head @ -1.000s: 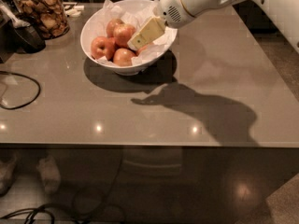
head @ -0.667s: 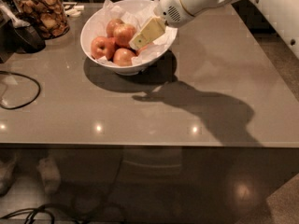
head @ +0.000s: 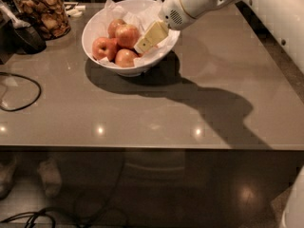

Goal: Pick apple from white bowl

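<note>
Grey glossy table (head: 142, 122), light spots reflected near its front edge. Dark floor (head: 213, 189) below, cords lying bottom-left. White bowl (head: 87, 44) sits at the back of the table, left of centre, lined with crumpled paper (head: 156, 11). Four apples visible, piled toward its left side; the apple (head: 128, 35) to pick is the top one, mid-bowl. Pincer (head: 145, 43) is inside the bowl on the right, angled down-left, tip just beside that apple. Open or closed: can't tell. White arm (head: 199, 1) enters from top right and throws a large shadow (head: 213, 108) across the table. Jar (head: 45, 13) of brown snacks back-left. Black cable (head: 40, 91) loops at the left edge.
</note>
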